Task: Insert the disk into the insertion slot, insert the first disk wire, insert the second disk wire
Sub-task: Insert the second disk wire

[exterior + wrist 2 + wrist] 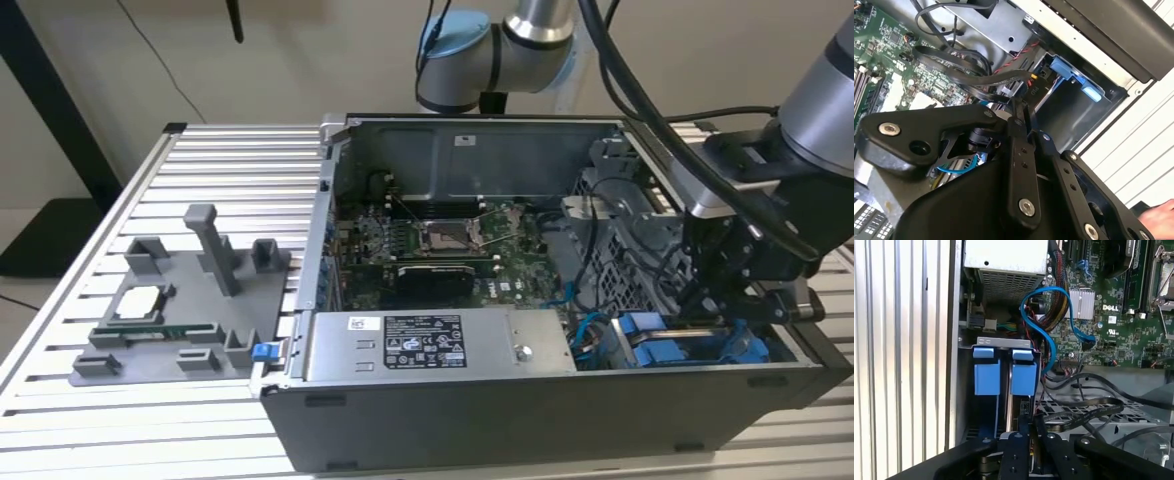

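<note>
My gripper (705,318) reaches down into the open computer case at the corner on the exterior view's right. It hangs just over the insertion slot (661,345), a grey metal bay with blue tabs (986,376). The disk (1023,405) stands edge-on in the bay beneath one blue tab, with its pale label partly showing. The neighbouring bay (1066,110) looks hollow. In both wrist views the gripper (1030,421) (1022,111) has its fingers pressed together on the black end of a flat disk wire (996,80). That end sits right beside the disk.
A long grey power-supply box (427,345) with a white sticker lies along the case's front edge. A looped blue cable (1046,315) and black flat cables (1089,405) crowd the space beside the bay. The motherboard (441,240) fills the case floor. A grey fixture tray (174,310) rests on the slatted table.
</note>
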Motion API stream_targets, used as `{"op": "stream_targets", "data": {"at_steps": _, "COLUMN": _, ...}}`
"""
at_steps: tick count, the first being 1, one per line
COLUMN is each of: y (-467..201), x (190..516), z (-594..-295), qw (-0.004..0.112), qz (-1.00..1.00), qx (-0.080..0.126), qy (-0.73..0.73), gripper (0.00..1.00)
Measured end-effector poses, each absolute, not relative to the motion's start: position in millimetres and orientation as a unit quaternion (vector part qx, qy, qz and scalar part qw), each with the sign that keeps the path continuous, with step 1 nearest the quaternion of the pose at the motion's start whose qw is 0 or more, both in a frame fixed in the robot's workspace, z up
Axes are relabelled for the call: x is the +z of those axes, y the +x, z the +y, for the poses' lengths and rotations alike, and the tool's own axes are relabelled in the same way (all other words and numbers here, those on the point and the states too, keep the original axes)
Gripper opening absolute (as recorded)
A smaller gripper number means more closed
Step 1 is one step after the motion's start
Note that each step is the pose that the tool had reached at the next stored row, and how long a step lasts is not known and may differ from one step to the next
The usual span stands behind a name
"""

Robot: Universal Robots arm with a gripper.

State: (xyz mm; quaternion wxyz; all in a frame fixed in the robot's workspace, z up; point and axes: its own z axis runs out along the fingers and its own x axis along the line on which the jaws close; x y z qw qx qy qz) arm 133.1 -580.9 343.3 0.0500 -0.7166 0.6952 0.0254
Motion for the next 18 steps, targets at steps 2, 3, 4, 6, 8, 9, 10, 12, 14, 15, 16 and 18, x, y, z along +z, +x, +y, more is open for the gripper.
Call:
{"op": "stream_targets", "data": {"at_steps": 2, "y": 133.2, "x": 343.3, "z": -581.4, "qw": 0.050, "qz": 0.696, "qx": 0.025, "qy": -0.716, "gripper": 0.00}}
{"op": "stream_targets", "data": {"at_steps": 3, "y": 133.2, "x": 343.1, "z": -581.7, "qw": 0.050, "qz": 0.696, "qx": 0.025, "qy": -0.715, "gripper": 0.00}}
{"op": "stream_targets", "data": {"at_steps": 4, "y": 133.2, "x": 342.9, "z": -581.9, "qw": 0.050, "qz": 0.697, "qx": 0.025, "qy": -0.715, "gripper": 0.00}}
{"op": "stream_targets", "data": {"at_steps": 6, "y": 133.2, "x": 341.9, "z": -582.0, "qw": 0.050, "qz": 0.698, "qx": 0.025, "qy": -0.714, "gripper": 0.00}}
{"op": "stream_targets", "data": {"at_steps": 8, "y": 133.3, "x": 339.3, "z": -582.1, "qw": 0.050, "qz": 0.699, "qx": 0.025, "qy": -0.713, "gripper": 0.00}}
{"op": "stream_targets", "data": {"at_steps": 9, "y": 133.3, "x": 337.7, "z": -582.1, "qw": 0.050, "qz": 0.700, "qx": 0.025, "qy": -0.712, "gripper": 0.00}}
{"op": "stream_targets", "data": {"at_steps": 10, "y": 133.3, "x": 336.1, "z": -582.1, "qw": 0.050, "qz": 0.701, "qx": 0.025, "qy": -0.711, "gripper": 0.00}}
{"op": "stream_targets", "data": {"at_steps": 12, "y": 133.2, "x": 333.9, "z": -582.1, "qw": 0.050, "qz": 0.702, "qx": 0.025, "qy": -0.710, "gripper": 0.00}}
{"op": "stream_targets", "data": {"at_steps": 14, "y": 133.0, "x": 333.6, "z": -582.0, "qw": 0.051, "qz": 0.702, "qx": 0.026, "qy": -0.710, "gripper": 1.00}}
{"op": "stream_targets", "data": {"at_steps": 15, "y": 133.0, "x": 335.5, "z": -582.0, "qw": 0.052, "qz": 0.702, "qx": 0.027, "qy": -0.710, "gripper": 1.00}}
{"op": "stream_targets", "data": {"at_steps": 16, "y": 132.9, "x": 338.6, "z": -582.1, "qw": 0.053, "qz": 0.702, "qx": 0.027, "qy": -0.710, "gripper": 1.00}}
{"op": "stream_targets", "data": {"at_steps": 18, "y": 132.9, "x": 346.9, "z": -582.1, "qw": 0.053, "qz": 0.702, "qx": 0.028, "qy": -0.710, "gripper": 1.00}}
